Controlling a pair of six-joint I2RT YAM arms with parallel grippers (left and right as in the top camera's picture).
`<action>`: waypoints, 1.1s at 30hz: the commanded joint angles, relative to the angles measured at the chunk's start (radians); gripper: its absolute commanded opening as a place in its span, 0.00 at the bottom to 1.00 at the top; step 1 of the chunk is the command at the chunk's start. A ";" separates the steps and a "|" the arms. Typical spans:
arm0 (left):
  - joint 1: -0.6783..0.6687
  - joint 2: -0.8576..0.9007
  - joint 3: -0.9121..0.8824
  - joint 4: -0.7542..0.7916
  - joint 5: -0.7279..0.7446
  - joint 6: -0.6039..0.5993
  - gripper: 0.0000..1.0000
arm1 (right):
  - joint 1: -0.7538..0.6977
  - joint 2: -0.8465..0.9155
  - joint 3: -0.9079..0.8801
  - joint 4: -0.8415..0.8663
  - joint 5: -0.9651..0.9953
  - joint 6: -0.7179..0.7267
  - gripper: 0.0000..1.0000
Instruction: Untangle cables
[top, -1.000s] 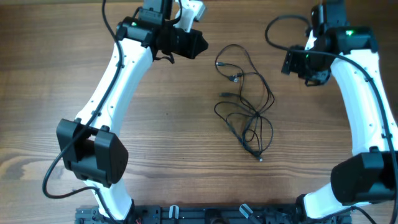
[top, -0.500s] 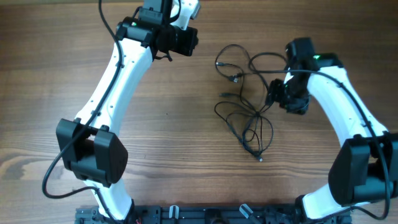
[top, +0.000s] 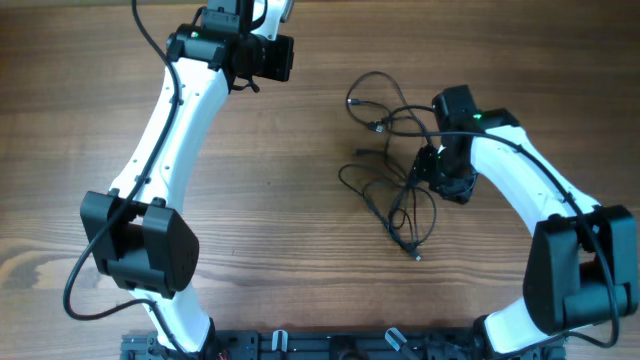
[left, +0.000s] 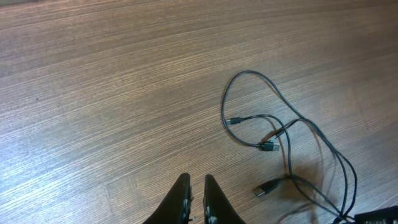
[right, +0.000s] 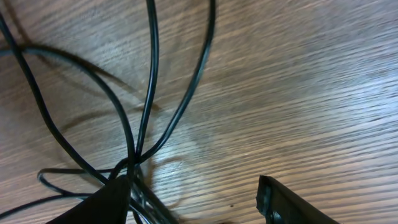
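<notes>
Brown wood-grain table (top: 300, 250), tangled black cables (left: 269, 147)

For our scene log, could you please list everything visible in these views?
cables: one tangled bunch, black, table's centre-right
table: one, brown wood, under everything
base rail: one, black, table's near edge
left arm: one, white and black, left side
right arm: one, white and black, right side
left tool: one, black, fingers close together, above bare wood
right tool: one, black, open, at the bunch's right edge
</notes>
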 joint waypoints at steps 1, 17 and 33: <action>-0.001 0.003 0.003 0.006 -0.005 -0.013 0.09 | 0.039 -0.016 -0.015 0.011 -0.065 0.020 0.68; -0.001 -0.002 0.003 0.006 -0.005 -0.013 0.09 | 0.112 0.042 -0.016 0.081 -0.158 0.031 0.70; 0.000 -0.008 0.003 -0.001 -0.005 -0.013 0.09 | 0.131 0.067 -0.016 0.128 -0.178 0.027 0.05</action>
